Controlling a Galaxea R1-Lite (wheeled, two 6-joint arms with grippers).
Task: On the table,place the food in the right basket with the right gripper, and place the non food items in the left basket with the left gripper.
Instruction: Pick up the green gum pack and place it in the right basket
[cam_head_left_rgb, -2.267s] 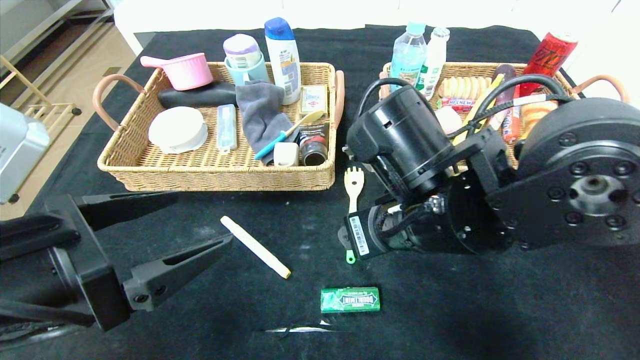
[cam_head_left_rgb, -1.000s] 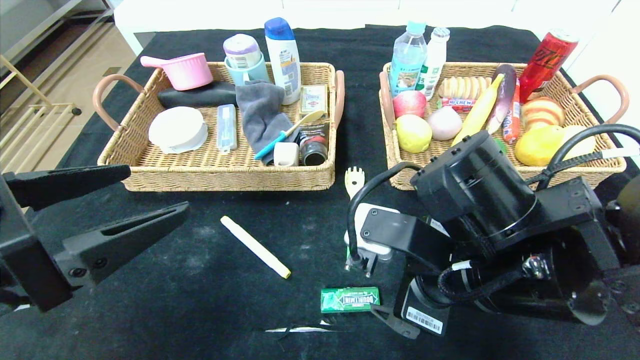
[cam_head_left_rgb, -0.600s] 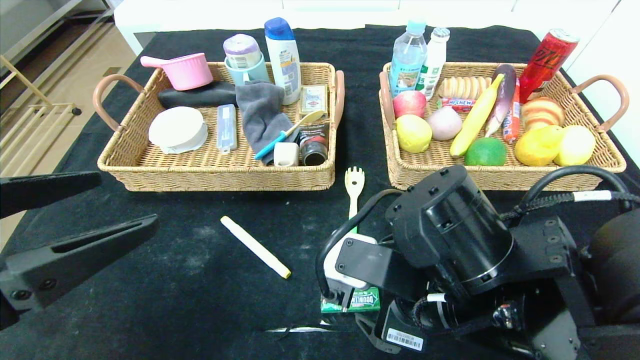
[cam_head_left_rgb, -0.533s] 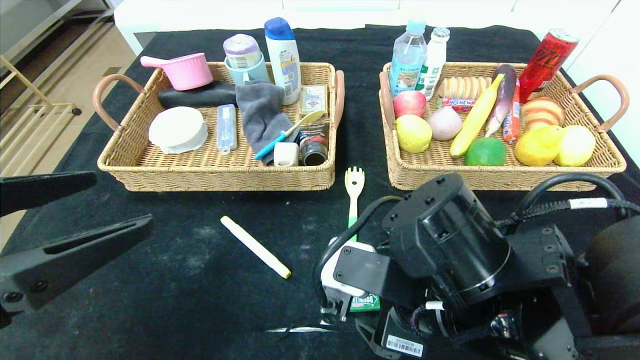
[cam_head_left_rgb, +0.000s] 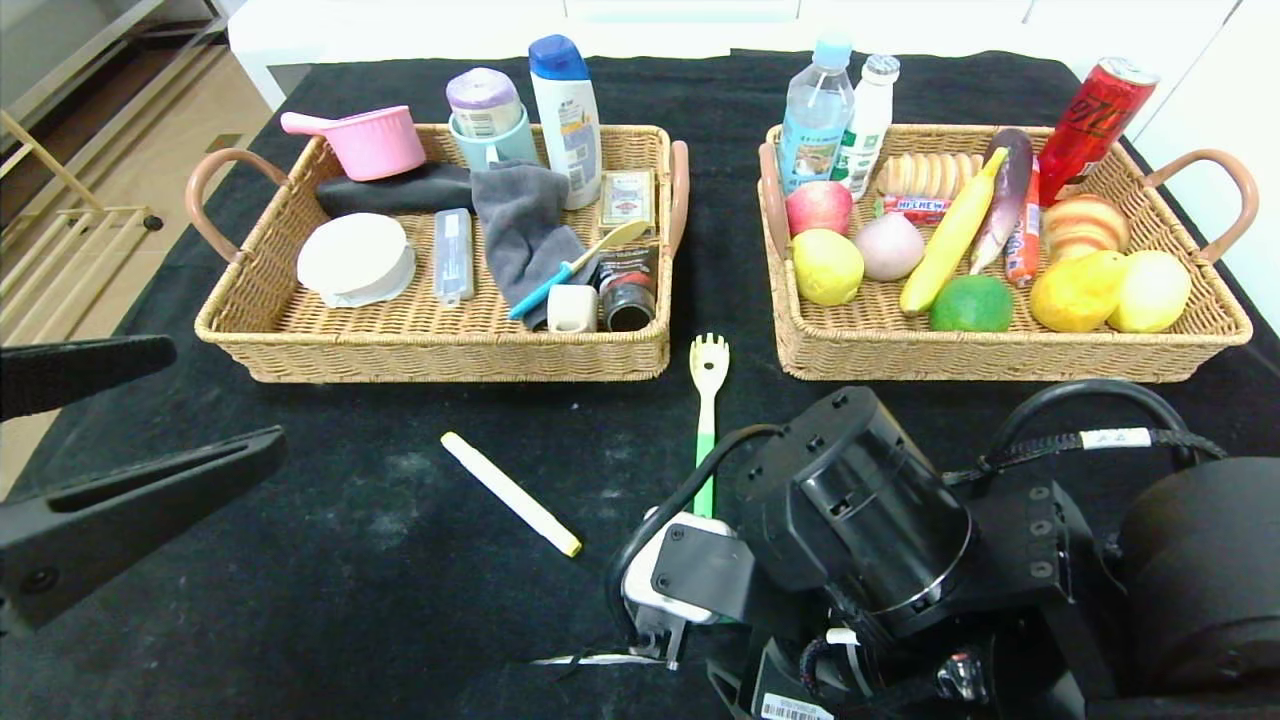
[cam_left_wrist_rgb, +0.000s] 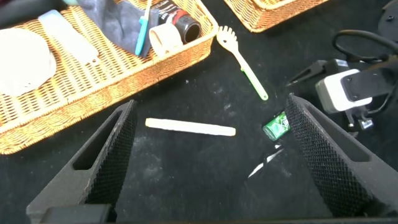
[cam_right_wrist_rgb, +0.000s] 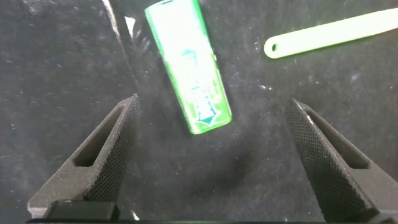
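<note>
A green gum pack (cam_right_wrist_rgb: 189, 68) lies flat on the black table; the right arm hides it in the head view. My right gripper (cam_right_wrist_rgb: 213, 102) is open just above it, fingertips either side of its near end, not touching. The pack also shows in the left wrist view (cam_left_wrist_rgb: 275, 126). A white stick (cam_head_left_rgb: 510, 493) and a fork with a green handle (cam_head_left_rgb: 708, 420) lie on the table in front of the baskets. My left gripper (cam_head_left_rgb: 225, 395) is open and empty at the table's left edge. The left basket (cam_head_left_rgb: 450, 355) holds non-food items, the right basket (cam_head_left_rgb: 1000, 355) holds food.
The right arm's wrist (cam_head_left_rgb: 860, 520) fills the near right of the table. A white scrap (cam_head_left_rgb: 590, 659) lies by the front edge. Bottles (cam_head_left_rgb: 565, 120) and a red can (cam_head_left_rgb: 1095, 115) stand tall at the backs of the baskets.
My right arm has swung from over the right basket down to the table's front, and now covers the gum pack. My left gripper has drawn back to the left, still open.
</note>
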